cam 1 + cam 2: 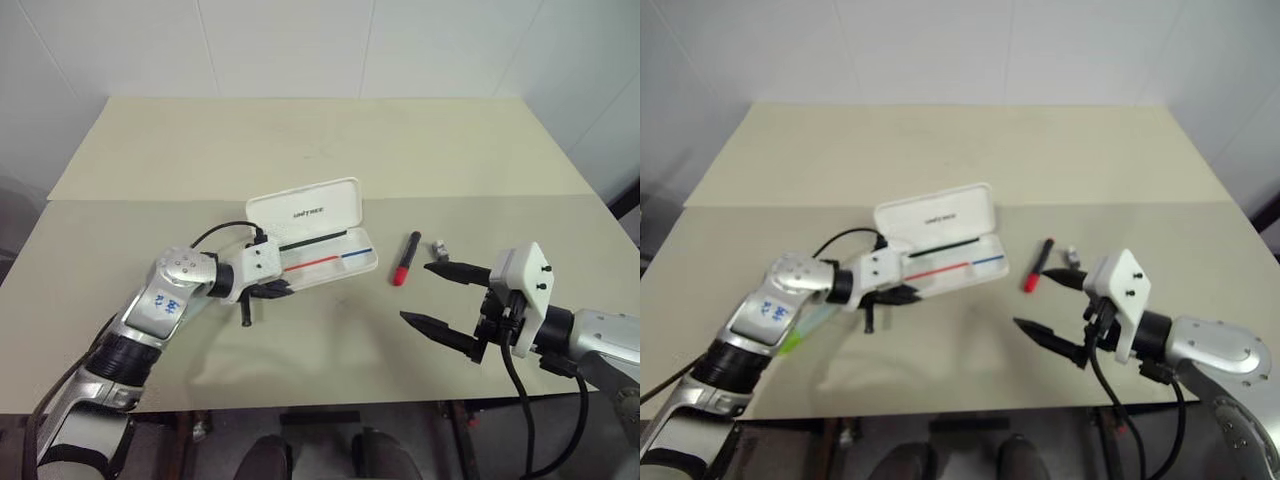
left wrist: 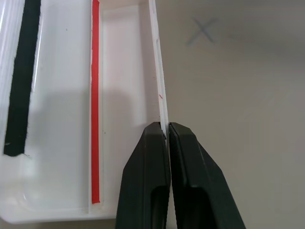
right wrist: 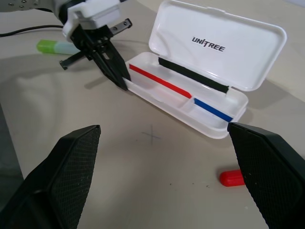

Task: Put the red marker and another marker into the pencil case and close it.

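The white pencil case (image 1: 310, 210) lies open at mid-table, its lid standing up at the back and a red-blue stripe inside. My left gripper (image 1: 283, 289) is shut on the case's front wall (image 2: 157, 71) near its left end, one finger inside and one outside. The red marker (image 1: 406, 258) lies on the table just right of the case. The lime-green marker (image 3: 50, 46) lies left of the case, under my left arm (image 1: 800, 335). My right gripper (image 1: 418, 292) hovers open near the red marker, nothing between its fingers.
A small grey object (image 1: 439, 247) lies just right of the red marker. A faint pencilled X (image 3: 152, 136) marks the table in front of the case. The beige table (image 1: 300, 140) stretches bare behind the case, with a white wall beyond.
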Controlling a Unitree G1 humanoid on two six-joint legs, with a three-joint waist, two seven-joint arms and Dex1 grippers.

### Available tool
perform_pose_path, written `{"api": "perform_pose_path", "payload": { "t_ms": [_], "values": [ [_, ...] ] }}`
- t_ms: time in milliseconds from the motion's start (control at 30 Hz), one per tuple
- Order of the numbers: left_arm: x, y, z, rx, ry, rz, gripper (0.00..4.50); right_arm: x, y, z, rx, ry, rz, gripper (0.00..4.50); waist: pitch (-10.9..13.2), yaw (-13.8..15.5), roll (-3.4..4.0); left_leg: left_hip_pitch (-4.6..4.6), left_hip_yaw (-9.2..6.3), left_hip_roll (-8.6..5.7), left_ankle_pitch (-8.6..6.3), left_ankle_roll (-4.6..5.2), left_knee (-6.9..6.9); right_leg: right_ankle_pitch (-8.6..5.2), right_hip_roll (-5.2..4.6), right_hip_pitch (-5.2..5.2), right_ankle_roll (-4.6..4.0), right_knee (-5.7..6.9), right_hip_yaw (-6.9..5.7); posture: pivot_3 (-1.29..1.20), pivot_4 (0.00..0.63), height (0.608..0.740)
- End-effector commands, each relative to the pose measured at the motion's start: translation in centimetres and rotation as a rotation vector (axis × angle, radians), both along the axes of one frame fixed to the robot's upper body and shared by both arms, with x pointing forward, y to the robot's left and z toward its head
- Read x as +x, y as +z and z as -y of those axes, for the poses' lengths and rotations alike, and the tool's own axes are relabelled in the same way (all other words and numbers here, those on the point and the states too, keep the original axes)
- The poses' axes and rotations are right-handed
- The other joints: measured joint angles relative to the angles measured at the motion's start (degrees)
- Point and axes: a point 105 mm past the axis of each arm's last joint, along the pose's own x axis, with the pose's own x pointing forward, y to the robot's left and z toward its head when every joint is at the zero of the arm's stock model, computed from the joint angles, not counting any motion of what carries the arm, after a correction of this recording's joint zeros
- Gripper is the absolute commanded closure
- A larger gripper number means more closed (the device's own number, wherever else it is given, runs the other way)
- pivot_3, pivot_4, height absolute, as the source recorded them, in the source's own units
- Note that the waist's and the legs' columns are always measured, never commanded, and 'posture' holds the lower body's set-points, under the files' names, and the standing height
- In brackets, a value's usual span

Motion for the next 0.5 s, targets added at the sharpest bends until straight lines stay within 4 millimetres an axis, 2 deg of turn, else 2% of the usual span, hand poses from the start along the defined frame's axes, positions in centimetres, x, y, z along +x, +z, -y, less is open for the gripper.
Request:
{"api": "perform_pose_path", "payload": {
  "t_ms": [33,167,500],
  "values": [
    [-1.7,0.1,-0.3,0.051,-0.119,0.022,4.46,0.0,0.4,-0.4,0.009,0.009,0.031,0.0,0.0,0.0,0.0,0.0,0.0,0.0,0.0,0.0,0.0,0.01,-0.01,0.01,-0.01,-0.03,0.01,0.0,0.15,0.74],
    [-2.3,0.1,0.7,0.043,-0.169,0.026,4.46,0.0,0.4,-0.8,0.021,0.016,0.032,0.0,0.0,0.2,0.0,0.0,0.0,-0.01,0.0,-0.01,0.02,0.04,-0.02,0.07,-0.04,-0.13,0.03,0.0,0.15,0.74],
    [-2.4,-0.2,3.1,0.05,-0.266,0.035,4.46,-0.3,0.6,-1.4,0.047,0.001,0.042,0.0,0.0,1.5,0.0,-0.04,-0.21,-0.29,-0.04,0.08,0.02,0.08,0.01,0.01,-0.04,0.05,-0.01,0.0,0.15,0.74]
  ]
}}
